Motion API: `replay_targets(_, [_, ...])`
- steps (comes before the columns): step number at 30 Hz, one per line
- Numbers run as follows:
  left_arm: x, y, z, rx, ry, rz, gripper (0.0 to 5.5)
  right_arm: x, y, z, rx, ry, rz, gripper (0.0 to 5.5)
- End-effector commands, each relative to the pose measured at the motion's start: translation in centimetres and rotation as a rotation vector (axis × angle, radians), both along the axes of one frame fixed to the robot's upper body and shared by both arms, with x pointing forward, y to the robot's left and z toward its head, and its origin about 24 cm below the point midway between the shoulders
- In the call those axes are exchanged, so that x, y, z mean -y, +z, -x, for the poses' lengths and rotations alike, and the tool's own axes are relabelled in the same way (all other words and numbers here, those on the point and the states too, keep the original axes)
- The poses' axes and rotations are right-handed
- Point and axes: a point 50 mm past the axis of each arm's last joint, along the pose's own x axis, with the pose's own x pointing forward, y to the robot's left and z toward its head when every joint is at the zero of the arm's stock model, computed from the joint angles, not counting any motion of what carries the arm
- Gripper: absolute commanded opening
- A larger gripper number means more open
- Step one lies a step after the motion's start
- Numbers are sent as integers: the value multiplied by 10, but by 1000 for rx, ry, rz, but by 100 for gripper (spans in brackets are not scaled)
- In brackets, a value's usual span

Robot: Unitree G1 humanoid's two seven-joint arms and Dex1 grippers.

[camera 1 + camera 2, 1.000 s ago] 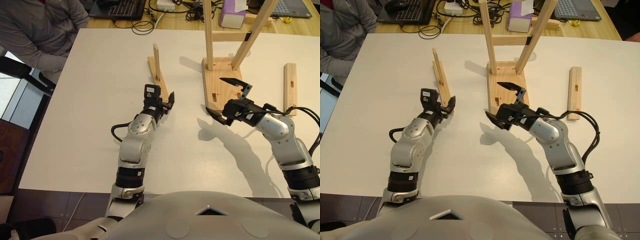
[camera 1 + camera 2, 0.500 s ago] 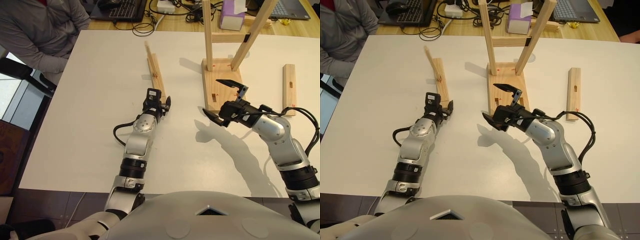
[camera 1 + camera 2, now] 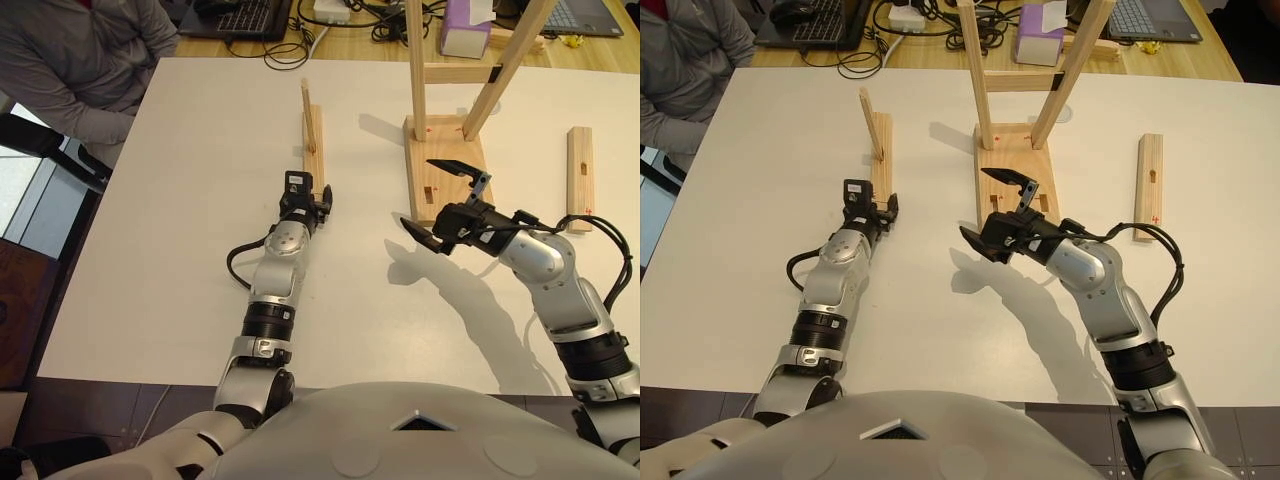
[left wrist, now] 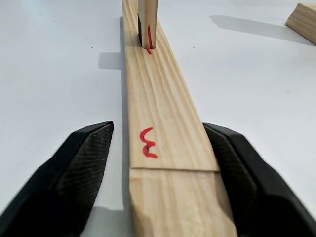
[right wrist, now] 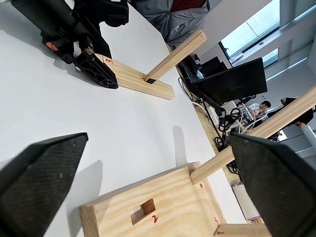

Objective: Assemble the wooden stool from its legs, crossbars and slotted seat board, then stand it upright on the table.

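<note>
The pale flat wooden bar with a short peg standing in its slot [image 3: 314,150] has swung round to lie straight away from the robot, and the left arm has stretched out after it! Head view: the left end effector [image 3: 311,203] sits right at the bar's near end, long axis running dead ahead of it. The right end effector [image 3: 420,193] hangs spread wide at the near edge of the slotted light-wood seat board [image 3: 440,140], two legs standing in it, on the white counter [image 3: 180,200]. Left wrist view: black fingers [image 4: 74,168] apart, straddling the bar end, gap showing on one side, so not clamped yet. Right wrist view: board slot close ahead, fingers wide apart
</note>
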Motion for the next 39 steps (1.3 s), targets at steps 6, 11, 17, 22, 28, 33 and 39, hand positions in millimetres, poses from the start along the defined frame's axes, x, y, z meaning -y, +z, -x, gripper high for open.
replay_targets(6, [-1, -30, 19, -131, -31, 33, 206, 1, 4, -3, 28, -3, 11, 540])
replay_targets(11, [-3, -31, 22, -122, -59, 26, 206, 6, 7, -7, 36, -23, 11, 540])
replay_targets(17, [-12, -11, 19, 18, -16, -24, 206, 12, 12, -14, 18, -66, -51, 540])
replay_targets(22, [-15, 19, 18, 173, 1, -46, 206, 24, 19, -24, -99, -140, -244, 540])
replay_targets(28, [-21, 56, 20, 368, 44, -54, 206, 36, 26, -30, -147, -196, -387, 540])
replay_targets(33, [-20, 81, 17, 531, 84, -20, 206, 39, 40, -38, -114, -211, -481, 540])
replay_targets(39, [-15, 103, 16, 705, 79, 8, 206, 41, 57, -38, -182, -184, -650, 540])
